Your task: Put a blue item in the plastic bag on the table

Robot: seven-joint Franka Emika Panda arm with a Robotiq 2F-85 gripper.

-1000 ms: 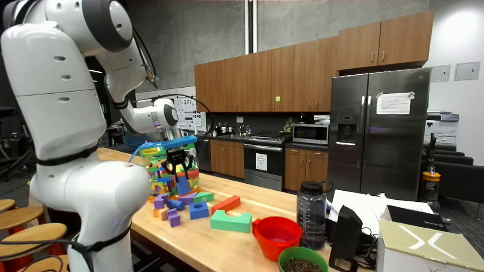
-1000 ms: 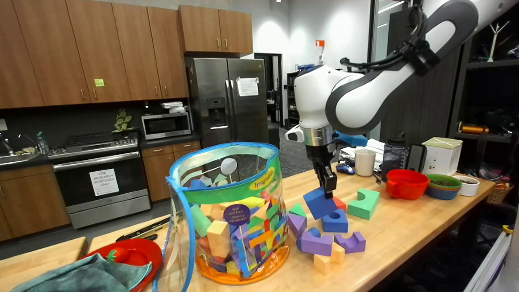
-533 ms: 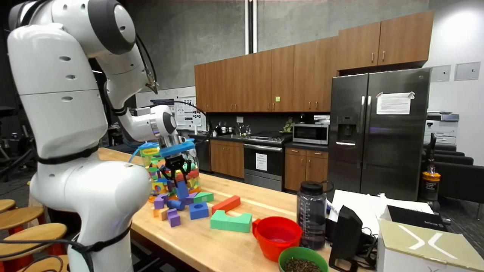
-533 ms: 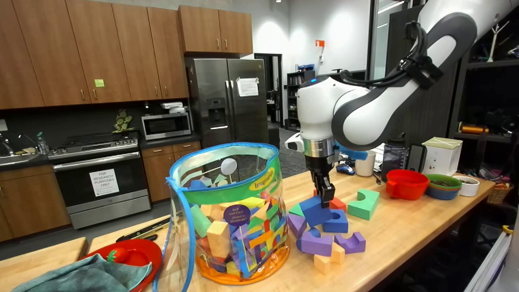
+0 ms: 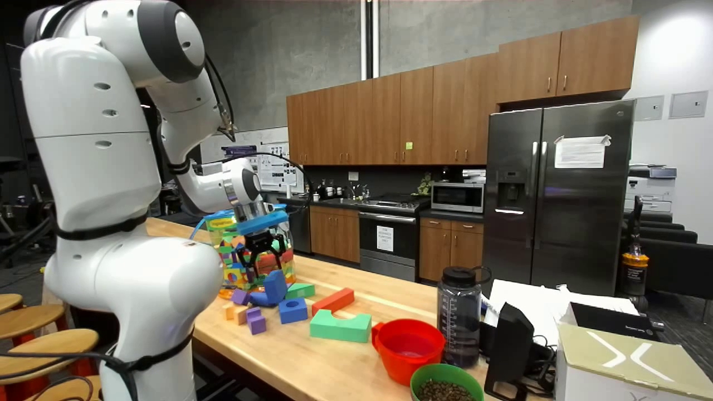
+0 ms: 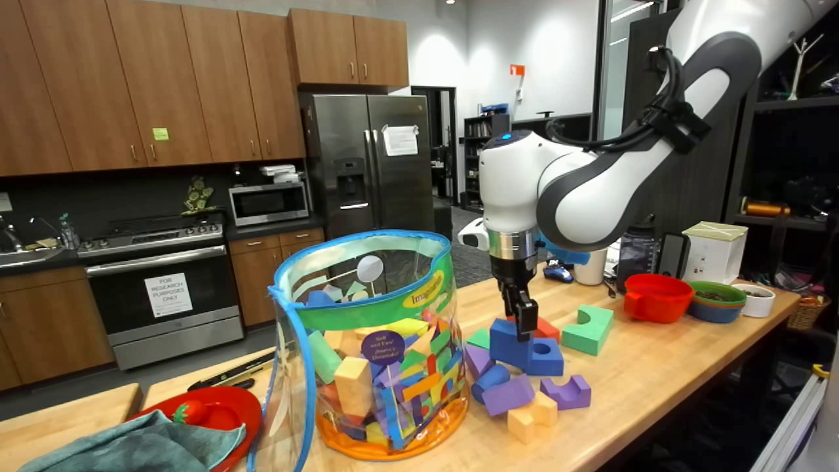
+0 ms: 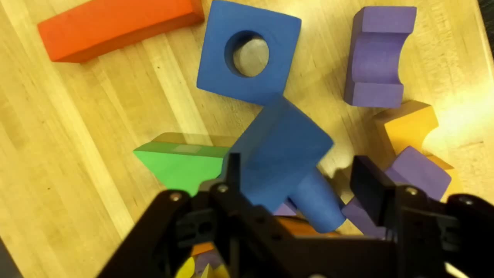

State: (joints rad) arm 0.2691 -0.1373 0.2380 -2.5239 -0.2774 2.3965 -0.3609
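My gripper (image 7: 295,172) is open above the loose blocks, its fingers apart on either side of a blue block (image 7: 283,150). In the wrist view the left finger overlaps that block, while a gap separates it from the right one. The block (image 6: 510,344) shows just below the fingertips in an exterior view, beside a blue cylinder (image 6: 490,380) and a blue block with a hole (image 6: 543,364); contact is unclear. Clear, bulging and full of coloured blocks, the plastic bag (image 6: 367,317) stands on the table (image 6: 629,387) beside this group. Its blue-rimmed top is open.
Around the blue blocks lie a green triangle (image 7: 181,166), purple arches (image 6: 565,393), orange pieces (image 6: 522,425) and a long red block (image 5: 332,301). Farther along stand a green arch (image 6: 598,331), red cup (image 6: 659,298) and water bottle (image 5: 459,320). A red plate (image 6: 236,400) sits beside the bag.
My gripper has come down and opened, letting go of the blue block, which now sits among the others. The blue cylinder and a purple arch beside it have shifted and turned.
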